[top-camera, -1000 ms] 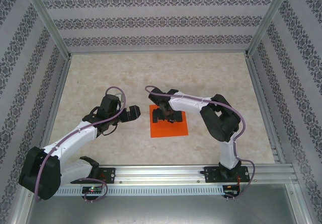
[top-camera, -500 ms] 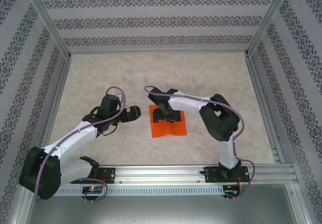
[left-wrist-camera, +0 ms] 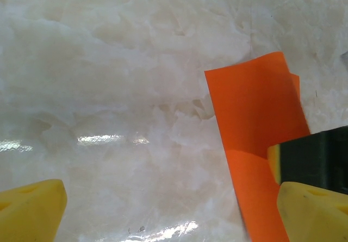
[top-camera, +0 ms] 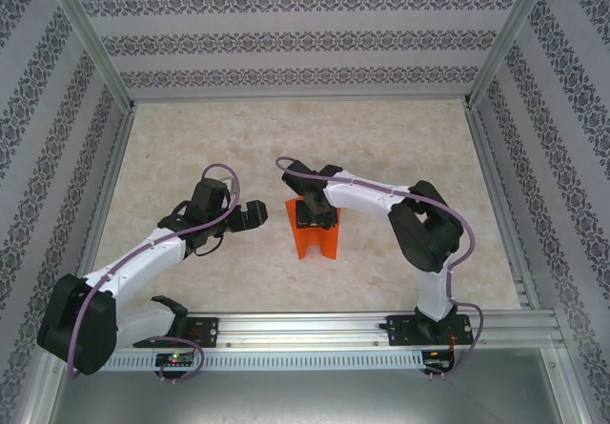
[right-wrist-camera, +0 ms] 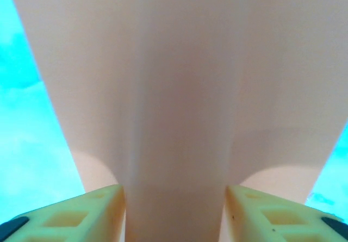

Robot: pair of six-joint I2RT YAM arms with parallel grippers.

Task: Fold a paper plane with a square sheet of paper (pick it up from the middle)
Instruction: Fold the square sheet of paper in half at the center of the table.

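Marbled tabletop [top-camera: 191,138], mid-frame: my right gripper [top-camera: 315,216] pinches the square sheet of paper [top-camera: 317,241] at its middle, tenting it; left gripper [top-camera: 250,216] gapes idle. Pickup step; next, I judge, a slow lift.

The left arm [top-camera: 143,257] stretches low from its base toward the middle, and the left gripper [top-camera: 250,216] hangs there with jaws spread wide. The right arm [top-camera: 424,238] bends sharply at the elbow and reaches leftward. The right gripper [top-camera: 315,216] points down, its fingers [right-wrist-camera: 95,209] pinching the square sheet of paper [top-camera: 316,243] from both sides.
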